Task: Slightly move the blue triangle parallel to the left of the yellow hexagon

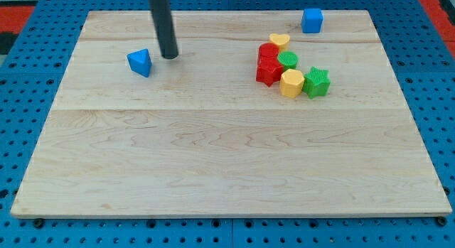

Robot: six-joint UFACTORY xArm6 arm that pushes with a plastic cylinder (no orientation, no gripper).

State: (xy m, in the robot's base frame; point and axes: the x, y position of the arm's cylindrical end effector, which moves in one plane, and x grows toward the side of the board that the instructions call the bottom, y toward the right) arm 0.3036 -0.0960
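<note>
step: approach | tip just right of blue plastic triangle, wooden worktop upper left | no hand fitted, so no open-or-closed state | yellow plastic hexagon far right | next: nudge triangle down, level with hexagon

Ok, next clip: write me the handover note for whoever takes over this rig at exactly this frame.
Tool: my tip rests on the board just to the view's right of the blue triangle, slightly higher in the view; a small gap shows between them.
Things: the blue triangle sits alone in the upper left of the board. The yellow hexagon is far to the view's right, in a cluster with red and green blocks.
Done: the triangle lies left of the hexagon, but a little higher in the view.
Left: nudge the triangle slightly down the view until level with the hexagon.
</note>
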